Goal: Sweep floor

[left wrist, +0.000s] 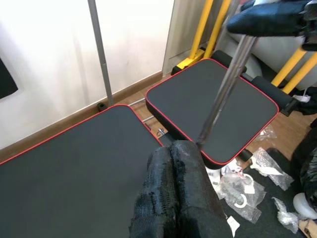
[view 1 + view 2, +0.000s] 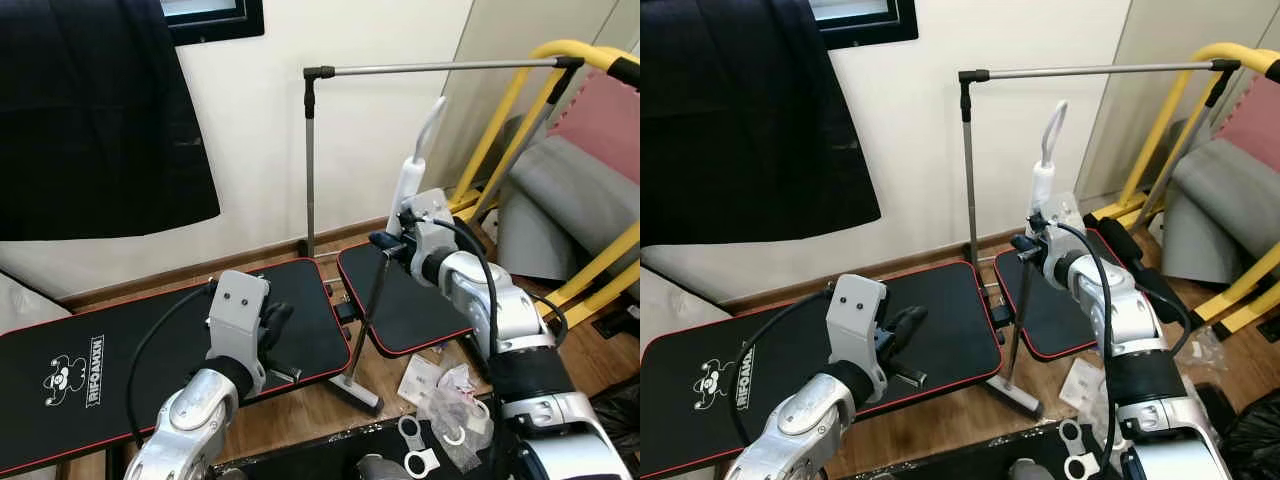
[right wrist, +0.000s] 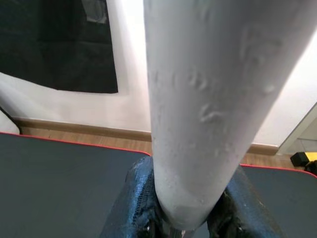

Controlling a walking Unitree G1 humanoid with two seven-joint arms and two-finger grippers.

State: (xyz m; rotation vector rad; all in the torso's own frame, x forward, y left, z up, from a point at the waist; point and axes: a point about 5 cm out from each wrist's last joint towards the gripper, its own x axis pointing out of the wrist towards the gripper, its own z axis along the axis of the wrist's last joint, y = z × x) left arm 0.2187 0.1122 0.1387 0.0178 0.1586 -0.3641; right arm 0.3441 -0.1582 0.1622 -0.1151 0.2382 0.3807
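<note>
Right gripper [image 2: 388, 243] clamps the broom [image 2: 408, 185] just below its white grip; the fingers [image 3: 138, 198] pinch either side of the handle. Broom stands near-upright, slightly tilted, thin shaft running down to its head [image 2: 356, 388] on the wood floor [image 2: 300, 415], in front of the gap between the two black bench pads [image 2: 300, 320]. Left gripper [image 2: 275, 322] hovers over the left pad, fingers [image 1: 171, 193] pressed together, holding nothing. Plastic wrappers [image 2: 445, 395] lie on the floor near right.
</note>
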